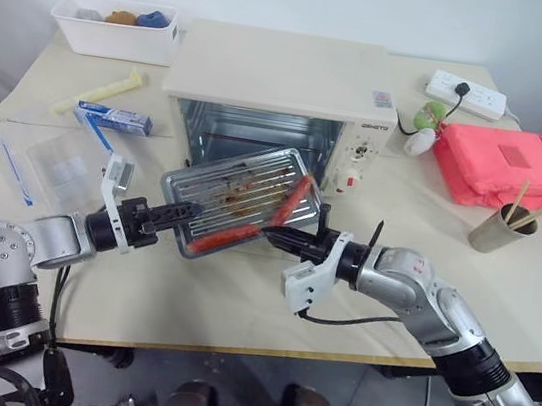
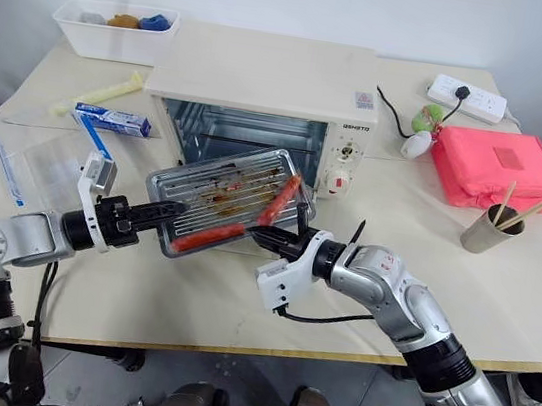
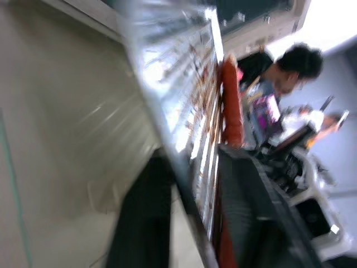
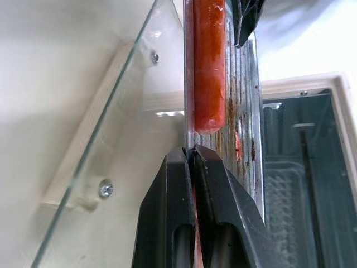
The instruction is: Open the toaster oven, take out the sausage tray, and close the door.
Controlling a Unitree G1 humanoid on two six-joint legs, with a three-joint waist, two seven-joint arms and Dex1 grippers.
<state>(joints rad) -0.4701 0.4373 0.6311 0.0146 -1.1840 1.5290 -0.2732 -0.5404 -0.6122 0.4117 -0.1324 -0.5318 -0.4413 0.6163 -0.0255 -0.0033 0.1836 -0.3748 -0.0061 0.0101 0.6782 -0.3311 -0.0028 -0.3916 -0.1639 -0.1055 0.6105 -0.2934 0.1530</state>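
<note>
Both grippers are on the sausage tray (image 1: 241,202), which is already outside the toaster oven (image 1: 275,103) and is carried in the air in front of its open mouth, above the door. The right gripper (image 1: 274,232) is clamped tight on the tray's near right rim; in the right wrist view its two black fingers (image 4: 184,195) pinch the thin metal edge with no gap. The left gripper (image 1: 170,214) reaches to the tray's left rim, and in the left wrist view the edge runs between its two fingers (image 3: 251,212). They seem to be still closing on it, but the blur does not let me be fully sure.

The oven stands at the back middle of the table (image 1: 500,296) with its chamber empty and open. The door (image 4: 106,139) is folded down flat in front, its glass pane lying under the tray.

The tray is tilted, the right far corner higher. Two red-orange sausages (image 1: 292,198) lie on its rack, one near the right end and one along the near edge.

I judge that opening and pulling out are done. What is left: set the tray down on the table, then lift the door shut. With this tilt the sausages could roll off.
</note>
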